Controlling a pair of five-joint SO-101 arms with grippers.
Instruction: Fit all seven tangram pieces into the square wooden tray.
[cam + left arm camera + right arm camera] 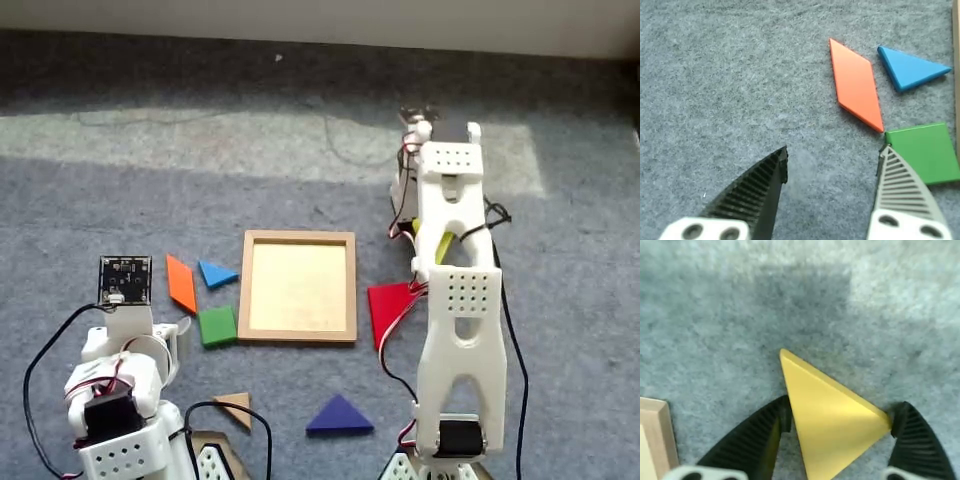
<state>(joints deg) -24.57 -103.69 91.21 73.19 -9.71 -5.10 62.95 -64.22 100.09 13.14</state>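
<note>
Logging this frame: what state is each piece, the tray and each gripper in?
wooden tray: empty.
yellow triangle: gripped, not yet placed.
right gripper: shut on yellow triangle.
left gripper: open, empty.
orange parallelogram: loose on carpet.
light blue triangle: loose on carpet.
green square: loose on carpet.
red triangle: loose on carpet.
dark blue triangle: loose on carpet.
tan triangle: loose on carpet.

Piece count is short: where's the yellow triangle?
Right wrist view: the yellow triangle sits between the fingers of the right gripper, over carpet right of the wooden tray, red triangle nearest.
</note>
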